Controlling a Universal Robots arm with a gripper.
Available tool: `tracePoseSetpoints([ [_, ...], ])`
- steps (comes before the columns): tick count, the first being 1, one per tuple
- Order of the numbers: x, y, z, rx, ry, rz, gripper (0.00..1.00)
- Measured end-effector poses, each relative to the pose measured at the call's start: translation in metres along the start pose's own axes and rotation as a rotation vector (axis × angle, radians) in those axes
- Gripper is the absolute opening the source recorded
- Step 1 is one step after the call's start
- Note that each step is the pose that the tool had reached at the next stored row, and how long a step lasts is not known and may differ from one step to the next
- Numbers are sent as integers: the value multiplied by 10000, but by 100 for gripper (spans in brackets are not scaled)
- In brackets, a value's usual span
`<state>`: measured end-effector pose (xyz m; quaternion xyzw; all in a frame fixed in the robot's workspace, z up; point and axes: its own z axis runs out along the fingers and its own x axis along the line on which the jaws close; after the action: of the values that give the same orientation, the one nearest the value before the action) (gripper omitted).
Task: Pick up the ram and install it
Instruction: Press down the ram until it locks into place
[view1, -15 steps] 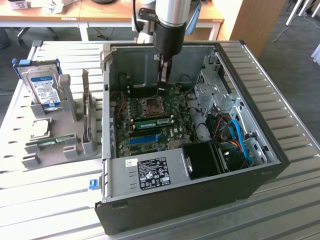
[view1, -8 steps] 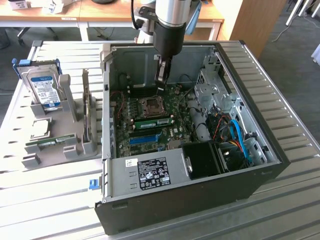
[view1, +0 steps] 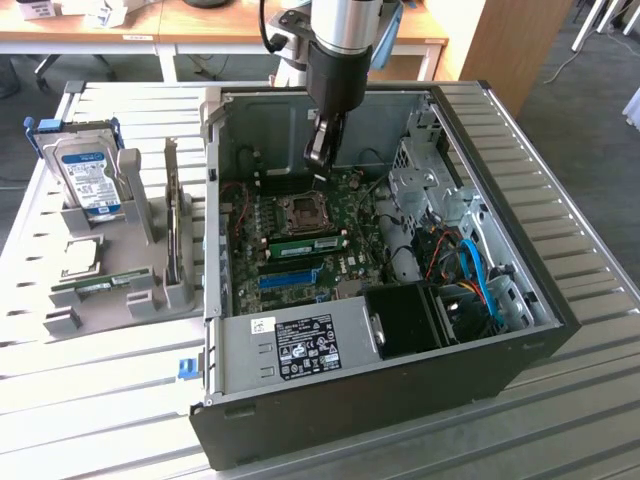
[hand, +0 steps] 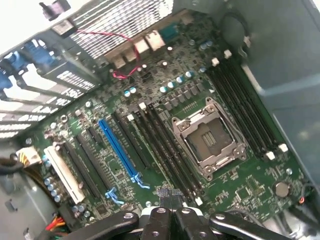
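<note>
End effector (view1: 318, 158): you have it pressed together, empty, hovering inside the computer case (view1: 520, 270).
Ram (view1: 305, 242): seated in its motherboard (hand: 150, 150) slot.

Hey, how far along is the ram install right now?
Looks done: the ram stands in a slot on the motherboard, beside the empty processor socket. In hand: nothing; the gripper is shut, above the board. Left: I cannot tell whether the stick is fully latched.

I am hovering my closed gripper (view1: 318, 163) inside the open computer case (view1: 500, 270), just above the motherboard (view1: 300, 240), where a green ram stick (view1: 305, 243) is lying seated beside the processor socket (view1: 303, 211).
</note>
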<state>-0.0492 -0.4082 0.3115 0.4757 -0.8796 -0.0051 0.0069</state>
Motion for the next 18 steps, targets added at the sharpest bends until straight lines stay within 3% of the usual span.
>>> tracePoseSetpoints([
  [18, 0, 0, 8, -23, -47, 3033, 11],
])
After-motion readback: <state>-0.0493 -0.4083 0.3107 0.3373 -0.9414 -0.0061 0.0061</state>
